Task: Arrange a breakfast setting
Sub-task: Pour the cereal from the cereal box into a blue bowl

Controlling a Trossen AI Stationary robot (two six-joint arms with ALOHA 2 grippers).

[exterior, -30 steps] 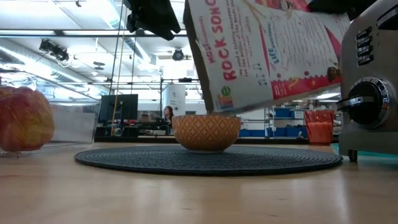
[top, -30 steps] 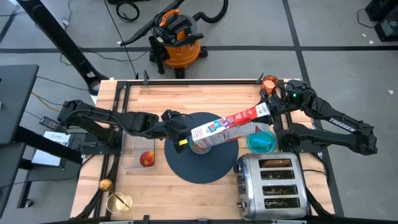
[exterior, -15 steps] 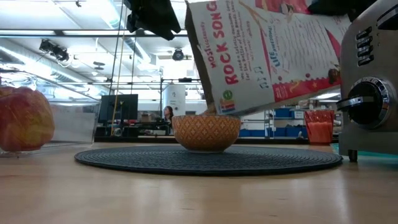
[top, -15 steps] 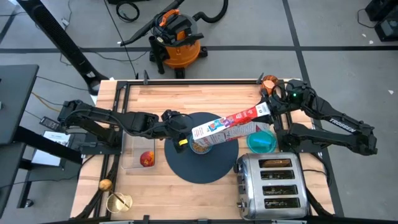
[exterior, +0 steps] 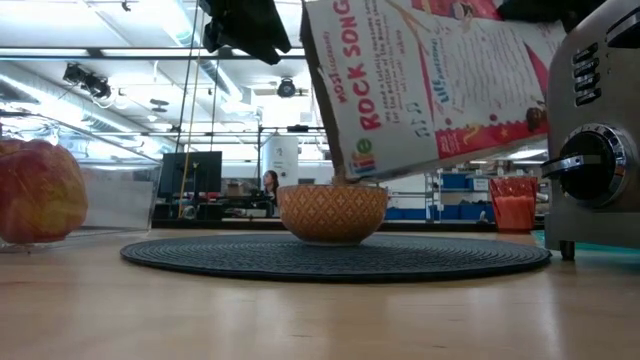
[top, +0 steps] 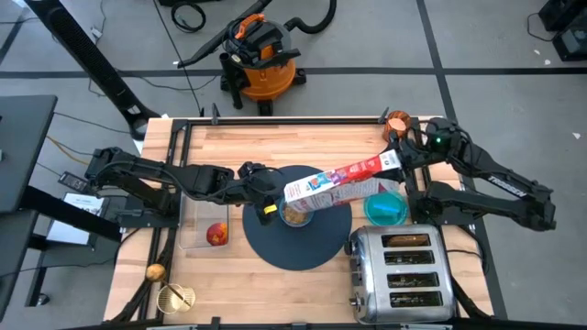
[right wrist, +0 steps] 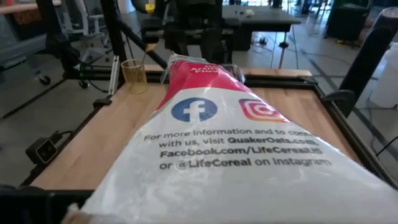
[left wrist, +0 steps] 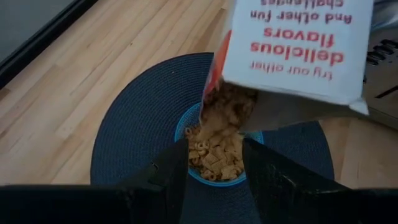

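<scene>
A small bowl [left wrist: 214, 155], blue inside and holding cereal, stands in the middle of the dark round mat [top: 298, 243]. My right gripper [top: 394, 162] is shut on a red and white cereal box [top: 335, 183], tipped with its open end over the bowl [exterior: 332, 212]. My left gripper [top: 271, 203] is open and empty, just left of the bowl and above the mat [exterior: 245, 30]. The teal dish [top: 385, 209] lies right of the mat. The copper cup [top: 398, 121] stands at the far right. The red apple [top: 216, 234] lies left of the mat. The spoon stands in the gold wire cup. My right gripper holds the cereal box by its closed bottom end [top: 381, 165], coming from the table's right. The box itself hides the fingers in the right wrist view [right wrist: 230, 155]. The box is lifted clear and slants down toward the bowl, and cereal spills from its open end [left wrist: 227, 106].
A chrome toaster [top: 401, 272] stands at the near right, close to the mat and the dish. A gold wire cup [top: 174, 298] with the wooden spoon in it sits at the near left corner. The apple rests in a clear tray [top: 204, 229].
The cereal box's open end has dipped a little toward the bowl and come back up in my right gripper. It stays tipped over the bowl.
</scene>
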